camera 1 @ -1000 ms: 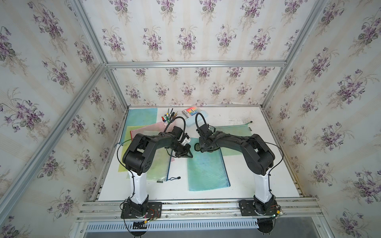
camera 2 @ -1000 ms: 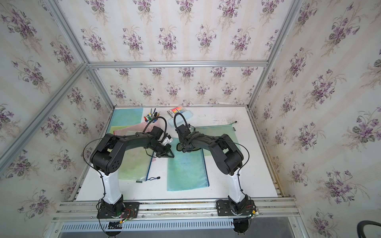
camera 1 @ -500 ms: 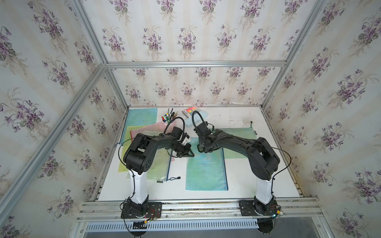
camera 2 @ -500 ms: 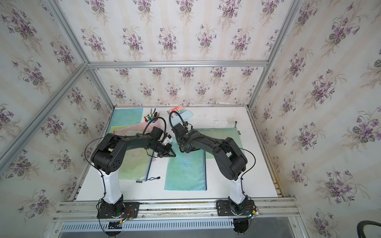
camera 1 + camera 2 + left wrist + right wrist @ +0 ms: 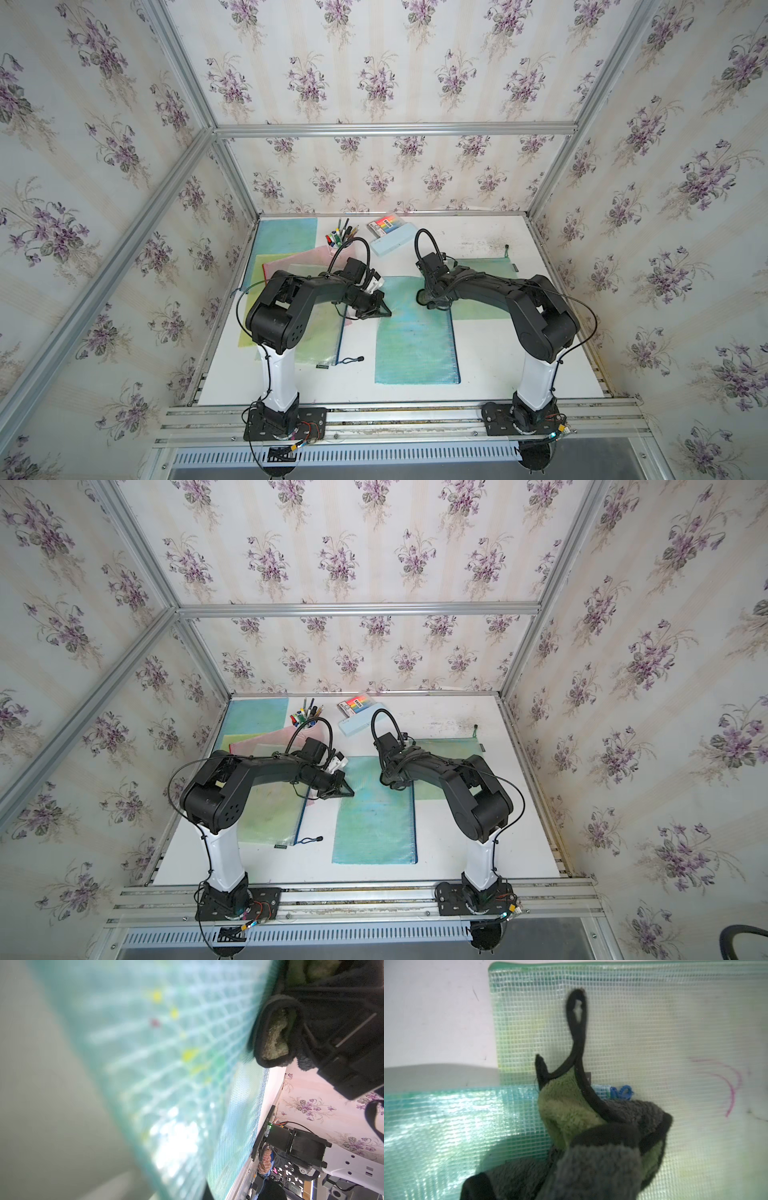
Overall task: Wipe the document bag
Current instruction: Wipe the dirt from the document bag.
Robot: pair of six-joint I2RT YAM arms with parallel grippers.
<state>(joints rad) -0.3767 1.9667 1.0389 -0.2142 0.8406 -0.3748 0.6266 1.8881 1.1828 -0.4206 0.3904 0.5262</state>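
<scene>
The document bag [image 5: 415,336] is a teal mesh pouch lying flat mid-table, seen in both top views [image 5: 374,825]. My right gripper [image 5: 433,300] is shut on a green and grey cloth [image 5: 571,1118], which rests on the bag's far right corner; the cloth hides the fingers in the right wrist view. My left gripper [image 5: 380,311] is shut, its tips down at the bag's left edge. In the left wrist view the bag [image 5: 166,1064] takes up the middle of the picture, blurred, with the cloth [image 5: 274,1041] beyond it.
A pale green mesh bag [image 5: 486,266] with pink pen marks lies under the right arm. Several more bags [image 5: 291,332] are stacked at the left. A pen cup [image 5: 340,245], a marker box [image 5: 386,224] and a light blue box [image 5: 392,243] stand at the back.
My right gripper has slid the cloth to the right along the bag's far end. The bag has turned slightly straighter. The left gripper has stayed put.
</scene>
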